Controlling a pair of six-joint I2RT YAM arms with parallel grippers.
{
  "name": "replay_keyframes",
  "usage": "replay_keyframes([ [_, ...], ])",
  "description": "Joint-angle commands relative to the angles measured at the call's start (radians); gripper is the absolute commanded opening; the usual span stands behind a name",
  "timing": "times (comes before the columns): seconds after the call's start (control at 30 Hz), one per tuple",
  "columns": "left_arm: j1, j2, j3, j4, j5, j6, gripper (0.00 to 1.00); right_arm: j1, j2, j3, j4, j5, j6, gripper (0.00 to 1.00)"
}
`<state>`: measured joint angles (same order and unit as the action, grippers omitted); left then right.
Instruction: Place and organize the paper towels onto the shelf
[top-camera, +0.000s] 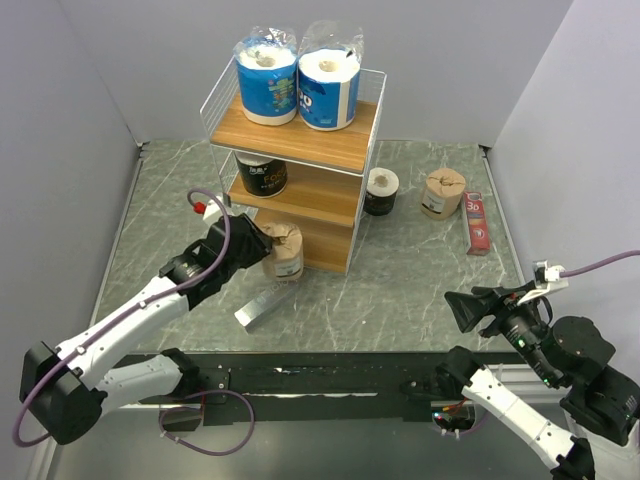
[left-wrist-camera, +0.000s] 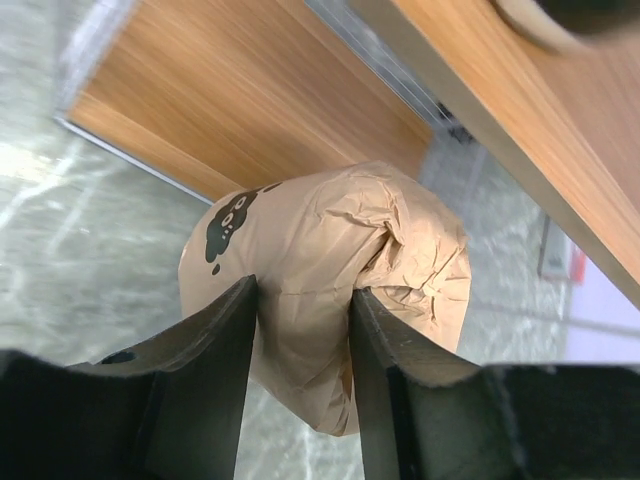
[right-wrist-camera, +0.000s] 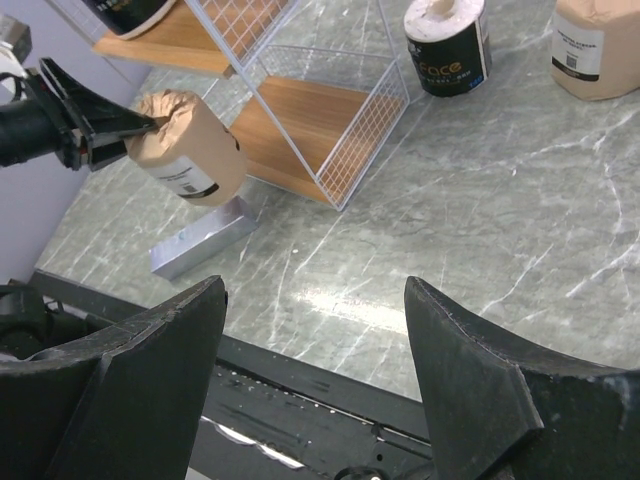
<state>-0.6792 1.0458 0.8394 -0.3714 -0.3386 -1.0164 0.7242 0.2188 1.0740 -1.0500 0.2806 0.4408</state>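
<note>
My left gripper (top-camera: 262, 243) is shut on a brown paper towel roll (top-camera: 283, 250), its jaws pressing both sides of the roll's crumpled end (left-wrist-camera: 320, 260). The roll hangs tilted just in front of the shelf's (top-camera: 330, 145) bottom tier, above the table (right-wrist-camera: 190, 150). Two blue rolls (top-camera: 266, 80) (top-camera: 328, 88) stand on the top board. A black roll (top-camera: 262, 176) sits on the middle board. Another black roll (top-camera: 381, 191) and a second brown roll (top-camera: 442, 192) stand on the table right of the shelf. My right gripper (top-camera: 460, 310) stays open near the front right, holding nothing.
A flat silver bar (top-camera: 262, 306) lies on the table below the held roll. A slim red box (top-camera: 476, 222) lies at the right, beside the brown roll. Grey walls close in the table on both sides and at the back.
</note>
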Motion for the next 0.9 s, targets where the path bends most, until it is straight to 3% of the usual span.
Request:
replay_keyframes([
  [0.0, 0.052, 0.000, -0.003, 0.084, -0.023, -0.031, 0.43, 0.006, 0.005, 0.041, -0.002, 0.020, 0.001, 0.79],
  [0.87, 0.061, 0.178, -0.079, 0.348, -0.258, -0.267, 0.43, 0.006, 0.013, 0.061, -0.007, 0.037, -0.010, 0.79],
])
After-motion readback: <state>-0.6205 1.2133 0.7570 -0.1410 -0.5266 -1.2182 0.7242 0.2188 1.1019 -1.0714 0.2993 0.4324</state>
